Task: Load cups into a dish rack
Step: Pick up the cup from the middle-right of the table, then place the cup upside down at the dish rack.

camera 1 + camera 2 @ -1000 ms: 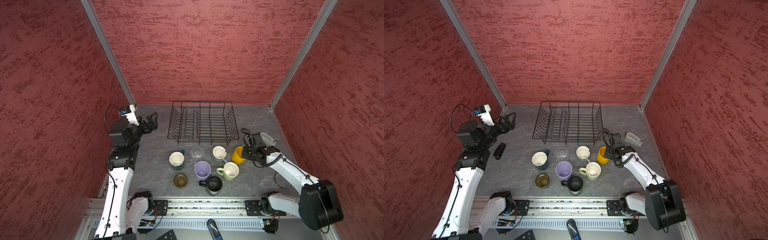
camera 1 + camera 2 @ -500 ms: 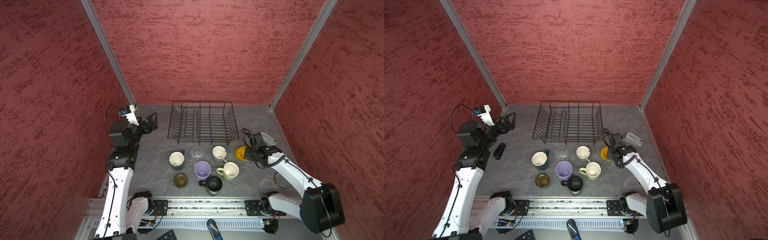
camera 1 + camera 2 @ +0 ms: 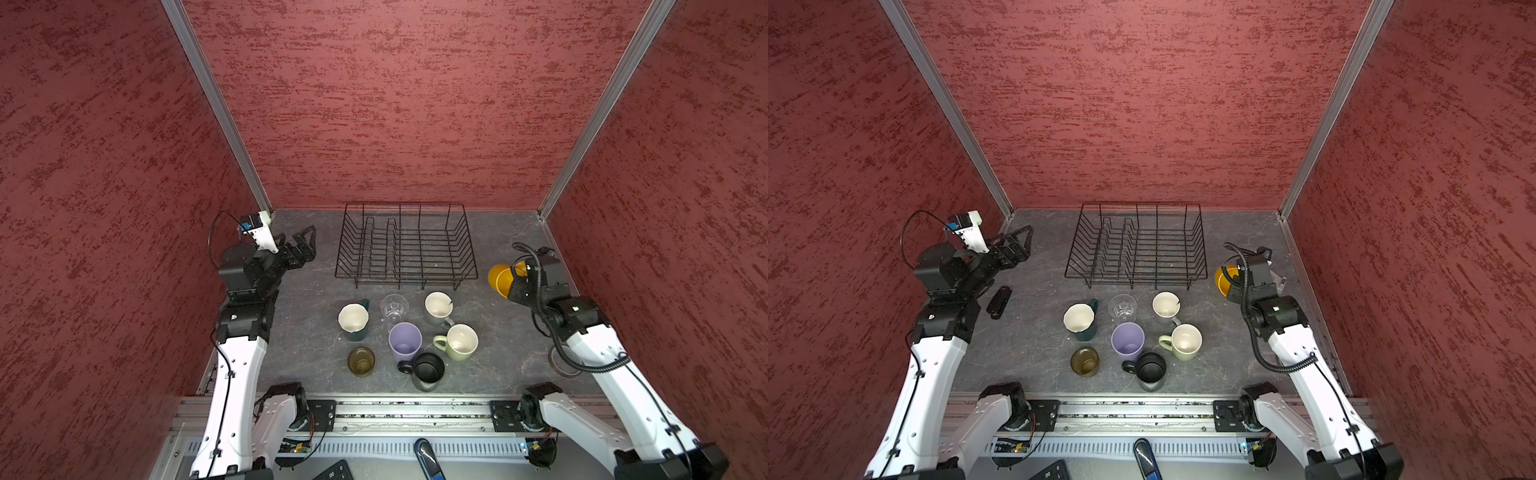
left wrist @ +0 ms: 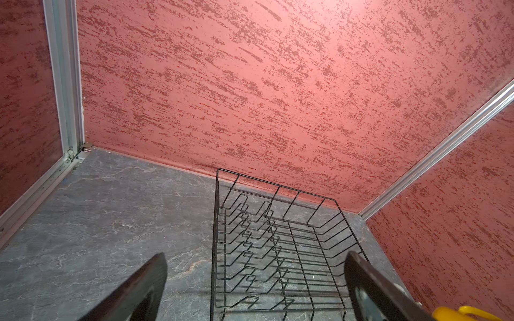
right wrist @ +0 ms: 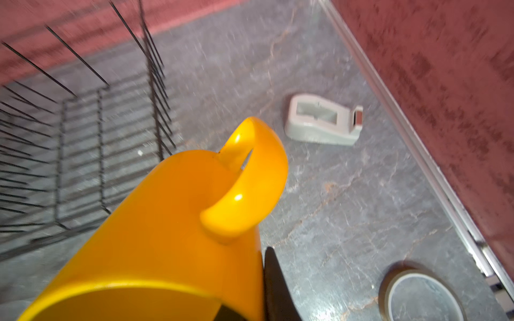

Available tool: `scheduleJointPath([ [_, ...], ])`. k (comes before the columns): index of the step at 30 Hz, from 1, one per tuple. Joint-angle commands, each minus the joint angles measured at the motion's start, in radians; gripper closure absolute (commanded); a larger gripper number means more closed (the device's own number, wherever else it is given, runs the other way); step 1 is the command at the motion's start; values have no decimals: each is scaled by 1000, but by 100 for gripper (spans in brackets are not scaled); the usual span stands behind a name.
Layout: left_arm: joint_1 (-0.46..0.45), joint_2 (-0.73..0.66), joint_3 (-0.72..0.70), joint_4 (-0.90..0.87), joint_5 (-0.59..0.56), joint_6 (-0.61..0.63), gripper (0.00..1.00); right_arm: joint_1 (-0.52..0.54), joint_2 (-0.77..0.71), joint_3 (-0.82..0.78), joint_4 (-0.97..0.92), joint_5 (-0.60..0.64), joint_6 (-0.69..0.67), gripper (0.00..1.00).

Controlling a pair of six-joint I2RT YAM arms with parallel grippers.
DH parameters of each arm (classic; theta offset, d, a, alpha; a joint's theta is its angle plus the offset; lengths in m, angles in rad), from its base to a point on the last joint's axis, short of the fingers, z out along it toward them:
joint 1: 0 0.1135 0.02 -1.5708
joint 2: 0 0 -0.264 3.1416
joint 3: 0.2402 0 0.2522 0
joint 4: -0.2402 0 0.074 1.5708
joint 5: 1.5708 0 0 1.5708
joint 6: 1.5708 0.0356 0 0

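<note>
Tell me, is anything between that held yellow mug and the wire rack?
Nothing visible. The right end effector holds the yellow mug beside the empty dish rack, with only bare table between.

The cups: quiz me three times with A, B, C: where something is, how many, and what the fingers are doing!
1. Where is the yellow ceramic mug? A in the black wire dish rack B among the cups on the grey table C in the right gripper, beside the rack
2. Cups standing on the table? A seven B five C nine
3. Fingers of the left gripper? A gripping a glass B apart, empty C gripping a plate
C: fingers pinch its rim. A: seven stand before the rack. B: wrist view shows a wide gap.
</note>
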Motion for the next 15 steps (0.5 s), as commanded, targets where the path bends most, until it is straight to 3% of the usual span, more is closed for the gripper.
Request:
scheduleJointPath([
  [1, 6, -4, -8, 65, 98, -43, 0, -4, -46, 90, 124, -43, -31, 100],
  [8, -9, 30, -53, 160, 415, -142, 0, -3, 13, 135, 310, -358, -77, 100],
  [15, -175, 71, -71, 261, 566, -151, 0, 10, 28, 98, 529, -735, -53, 100],
])
